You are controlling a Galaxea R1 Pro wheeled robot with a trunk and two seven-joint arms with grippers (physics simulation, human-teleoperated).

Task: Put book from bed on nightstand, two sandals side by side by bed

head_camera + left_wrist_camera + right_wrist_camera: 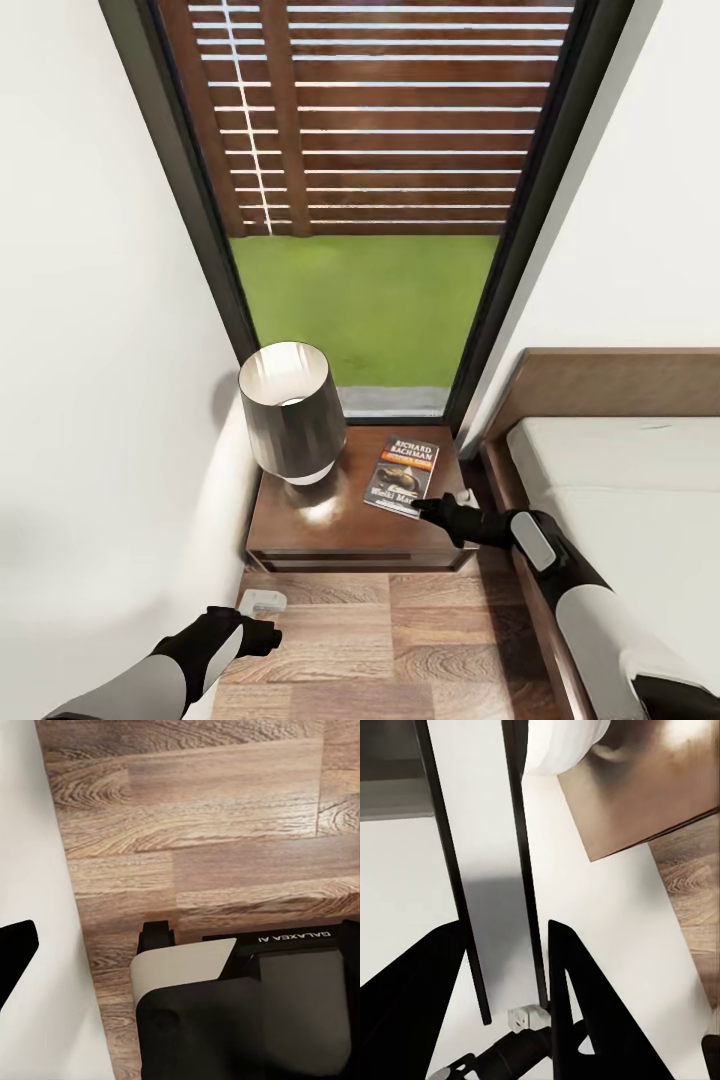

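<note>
The book [403,477] lies flat on the nightstand [300,535], on the side near the bed [640,500]. It is thin and small. Its cover is dark grey, with white letters at the top that read "RICHARD BACHMAN". Under the name runs an orange band, and below that is a dark picture with more pale letters. The book sits a bit turned, so its corners do not line up with the edges of the nightstand.

A lamp [290,412] with a dark shade and a white inside stands on the same top, just beside the book. The nightstand is glossy dark brown wood. It stands between the white wall and the bed, in front of the tall dark-framed window [370,200].

Your right gripper [420,504] reaches over the nightstand, and its dark tip is right at the near edge of the book. In the right wrist view you see two black fingers [585,997] with a gap between them and nothing in the gap, so they are spread apart.

Your left gripper [262,637] hangs low over the wood plank floor [440,630], close to the white wall. You cannot tell if its fingers are spread or closed.

The bed has a light grey mattress and a brown wooden frame and headboard.
</note>
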